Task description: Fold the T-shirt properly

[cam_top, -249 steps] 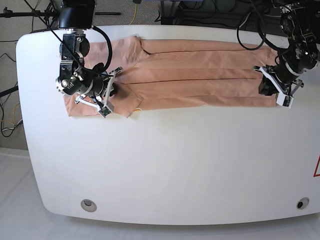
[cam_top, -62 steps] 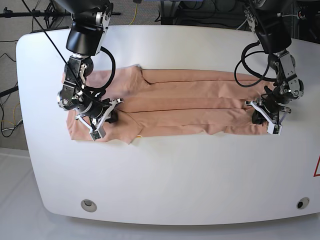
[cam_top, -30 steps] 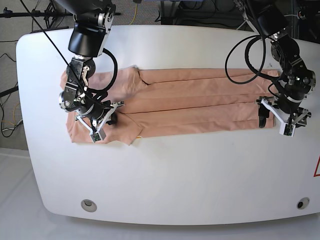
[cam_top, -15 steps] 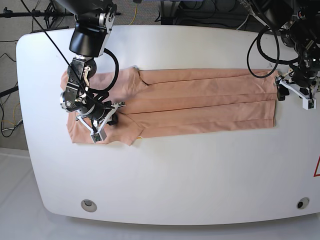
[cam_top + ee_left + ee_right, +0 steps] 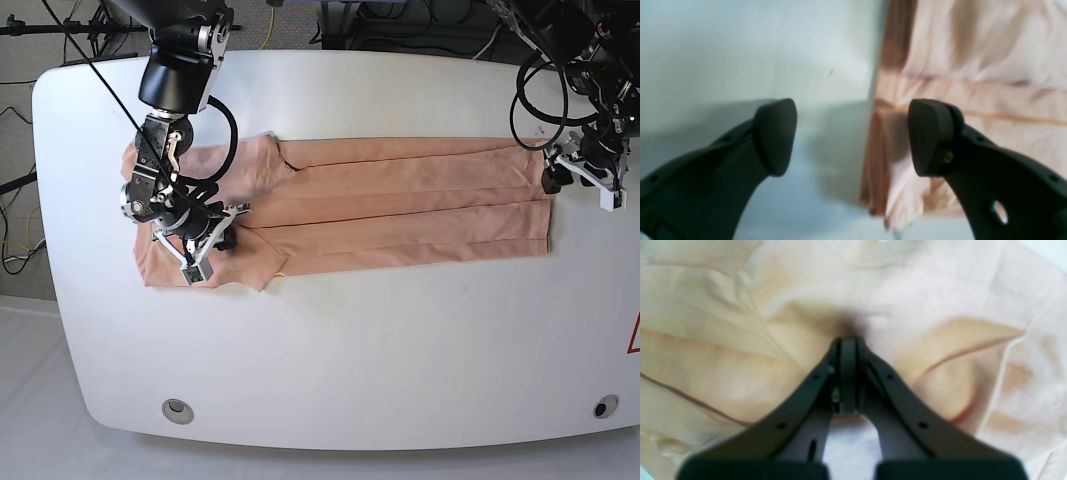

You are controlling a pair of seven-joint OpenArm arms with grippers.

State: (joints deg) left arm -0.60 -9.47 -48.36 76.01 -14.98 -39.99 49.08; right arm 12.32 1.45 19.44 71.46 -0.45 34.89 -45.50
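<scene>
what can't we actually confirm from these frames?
- Right wrist view: whether the shut right gripper pinches the T-shirt or only presses it; blur and its own fingers hide the contact.
- Base view: cloth under the right gripper, covered by the arm.
- Left wrist view: layer count at the T-shirt hem; blurred. The open left gripper straddles that edge.
- Base view: any print; too small.

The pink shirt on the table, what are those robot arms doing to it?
Two robot arms are folding the T-shirt. It lies on the white table as a long strip, its sides folded in. The right gripper is shut and presses on the sleeve end. The left gripper is open at the hem end, one finger over the cloth edge and one over bare table, holding nothing. The shirt has not been folded across its length yet.
</scene>
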